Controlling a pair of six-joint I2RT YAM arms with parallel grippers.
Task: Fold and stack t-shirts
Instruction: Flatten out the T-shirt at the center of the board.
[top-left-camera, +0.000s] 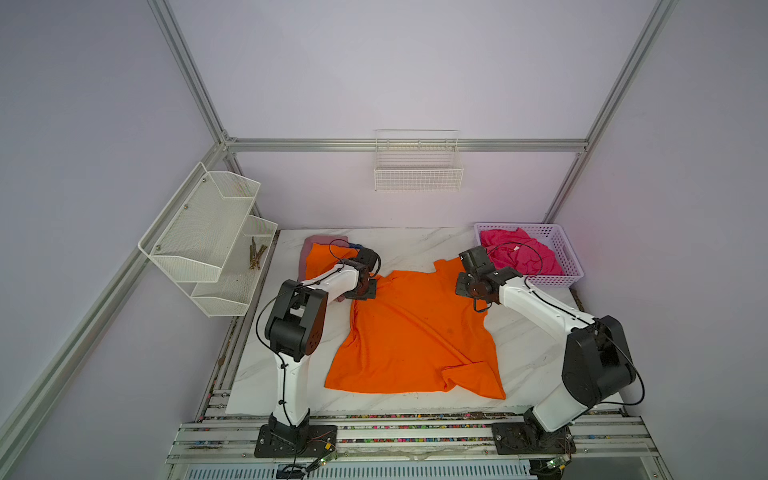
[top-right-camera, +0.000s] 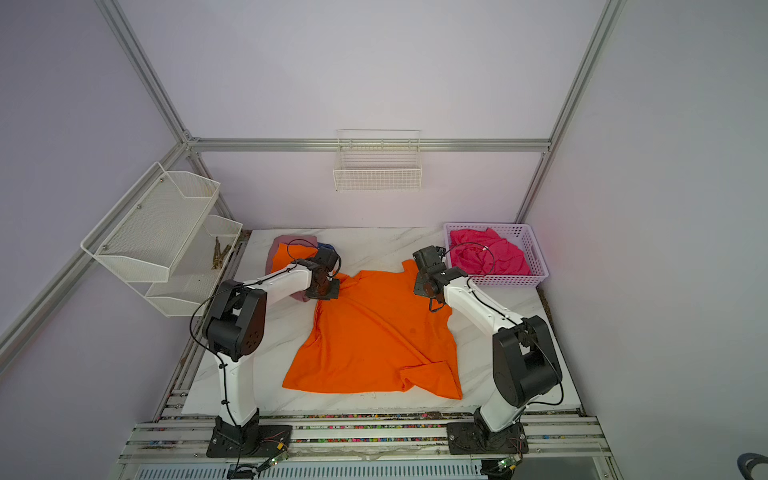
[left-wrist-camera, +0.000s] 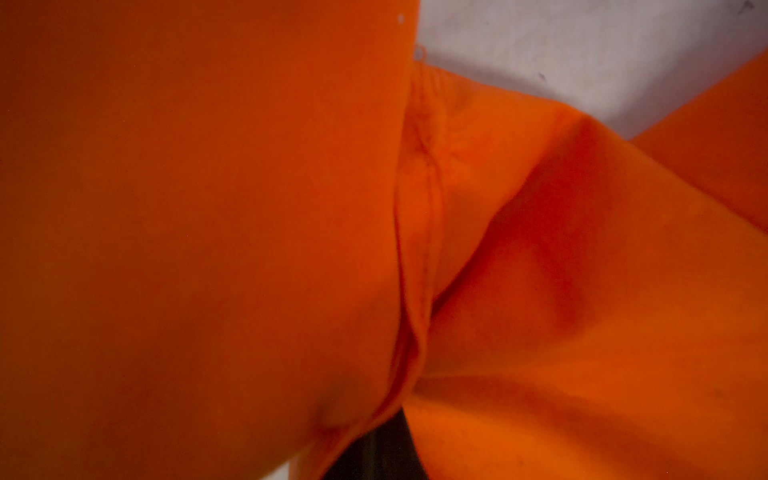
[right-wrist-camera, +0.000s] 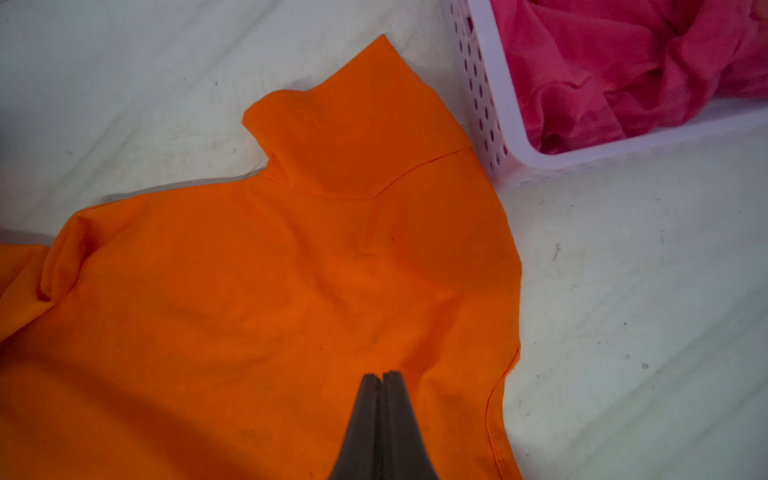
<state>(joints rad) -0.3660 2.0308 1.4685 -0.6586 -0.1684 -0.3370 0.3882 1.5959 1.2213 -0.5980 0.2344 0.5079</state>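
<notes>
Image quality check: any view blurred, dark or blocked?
Left wrist view: mostly filled by the spread bright orange cloth t-shirt, soft and dim. Right wrist view: soft; right end effector dark. Both top views: sharp, evenly lit, pink cast beside the lilac perforated plastic basket.

marble tabletop (top-left-camera: 415, 249) | lilac basket (top-left-camera: 570, 255) far right | wire wall basket (top-left-camera: 417, 176) | mesh shelf (top-left-camera: 199, 232) left

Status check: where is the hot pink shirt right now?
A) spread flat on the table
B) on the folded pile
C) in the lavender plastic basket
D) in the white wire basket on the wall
C: the hot pink shirt lies bunched inside the lavender basket.
</notes>
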